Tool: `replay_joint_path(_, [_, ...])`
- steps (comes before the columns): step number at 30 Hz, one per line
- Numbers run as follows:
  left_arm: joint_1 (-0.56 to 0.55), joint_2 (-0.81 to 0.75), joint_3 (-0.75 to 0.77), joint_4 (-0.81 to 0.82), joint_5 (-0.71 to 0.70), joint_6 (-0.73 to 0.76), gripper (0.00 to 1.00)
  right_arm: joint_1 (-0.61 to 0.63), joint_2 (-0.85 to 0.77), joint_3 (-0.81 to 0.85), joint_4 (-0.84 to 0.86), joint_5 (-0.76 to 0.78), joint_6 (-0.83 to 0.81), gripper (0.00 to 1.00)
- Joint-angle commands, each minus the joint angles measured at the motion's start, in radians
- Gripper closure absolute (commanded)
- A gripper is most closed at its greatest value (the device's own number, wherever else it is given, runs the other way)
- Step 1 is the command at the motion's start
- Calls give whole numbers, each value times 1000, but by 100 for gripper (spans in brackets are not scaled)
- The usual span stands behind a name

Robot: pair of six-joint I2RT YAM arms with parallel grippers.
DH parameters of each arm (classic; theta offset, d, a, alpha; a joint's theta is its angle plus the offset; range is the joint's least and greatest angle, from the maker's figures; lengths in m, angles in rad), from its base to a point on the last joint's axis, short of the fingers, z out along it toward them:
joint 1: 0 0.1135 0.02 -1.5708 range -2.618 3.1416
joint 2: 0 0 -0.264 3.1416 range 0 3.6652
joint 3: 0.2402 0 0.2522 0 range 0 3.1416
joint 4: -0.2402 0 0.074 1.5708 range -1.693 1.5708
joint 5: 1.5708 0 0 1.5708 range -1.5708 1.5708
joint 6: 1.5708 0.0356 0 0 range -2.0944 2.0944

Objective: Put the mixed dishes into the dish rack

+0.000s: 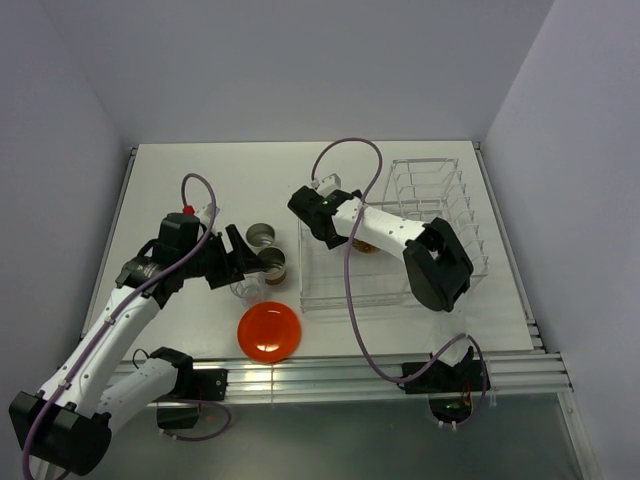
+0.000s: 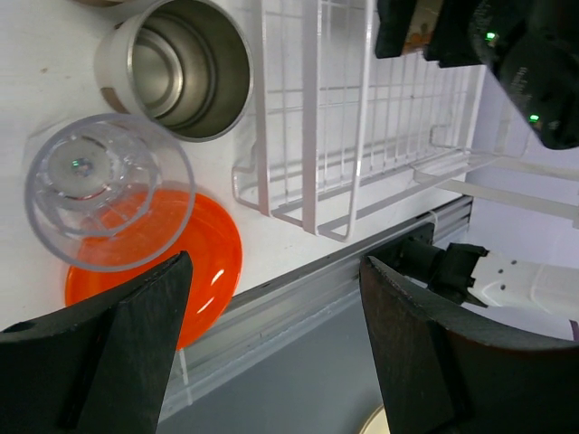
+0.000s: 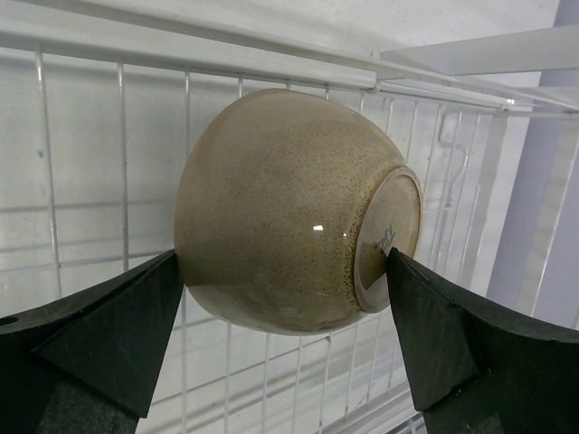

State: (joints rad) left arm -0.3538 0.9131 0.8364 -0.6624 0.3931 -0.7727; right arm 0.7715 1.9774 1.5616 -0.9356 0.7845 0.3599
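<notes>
In the dish rack (image 3: pixel 90 136) basket, the beige bowl (image 3: pixel 280 199) lies tilted between the wide-spread fingers of the right gripper (image 3: pixel 285 262); we cannot tell whether they press it. Let go, it may roll, and a withdrawing finger could drag it. Our left gripper (image 2: pixel 276 262), apart and empty, hovers near the clear glass (image 2: pixel 99 194) on the bench (image 2: pixel 36 54).
</notes>
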Motion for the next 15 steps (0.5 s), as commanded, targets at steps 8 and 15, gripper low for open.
replay_joint_path(8, [4,-23,46,-52,-71,26,19,-11,-48,-27,81,-163,37,3])
replay_joint_path(15, [4,-3,53,-83,-132,30,21,-9,-81,-48,98,-180,47,3])
